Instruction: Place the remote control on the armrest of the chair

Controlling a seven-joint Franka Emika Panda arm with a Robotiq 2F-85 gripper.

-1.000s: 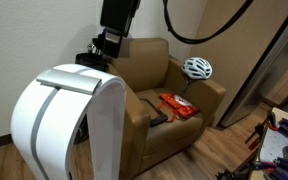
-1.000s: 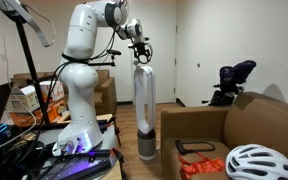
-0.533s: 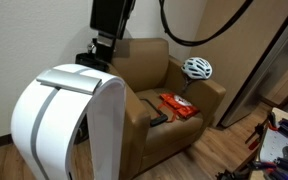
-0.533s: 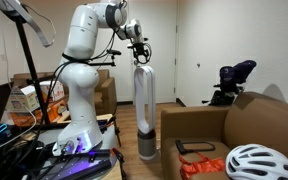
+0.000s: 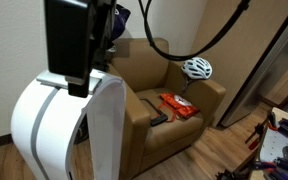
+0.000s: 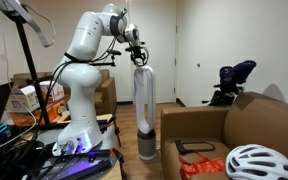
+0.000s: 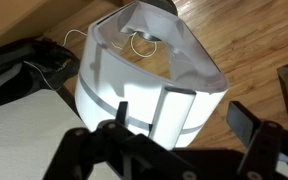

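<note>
On the seat cushion of the tan-brown leather chair (image 5: 154, 65), the black U-shaped bike lock (image 5: 159, 119) lies flat near the front edge. It sits close against the inner side of the armrest (image 5: 136, 108) nearest the white arch-shaped object (image 5: 69, 120). An orange-red packet (image 5: 180, 105) lies just beside it, across the middle of the same cushion. A white helmet (image 5: 197, 68) sits on the opposite armrest.

The robot's arm (image 6: 79, 50) is well apart from the chair (image 6: 199, 125), reaching over the tall white arch (image 6: 144, 105), which stands upright between the robot's base and the chair. The gripper (image 6: 136, 56) hangs at the arch's rounded top; whether it touches the surface cannot be told from this distance.

From the wrist view, the gripper (image 7: 179, 125) points down at the top of the arch (image 7: 149, 70). Its two dark fingers (image 7: 246, 125) are spread wide with nothing held, and the white top shows between them and below.

Seen in an exterior view, the arm's dark housing (image 5: 69, 45) fills the upper foreground above the arch and hides part of the chair's back. A black cable (image 5: 184, 40) loops overhead above the chair. Wooden floor (image 5: 4, 160) shows at the lower edge beside the arch.
</note>
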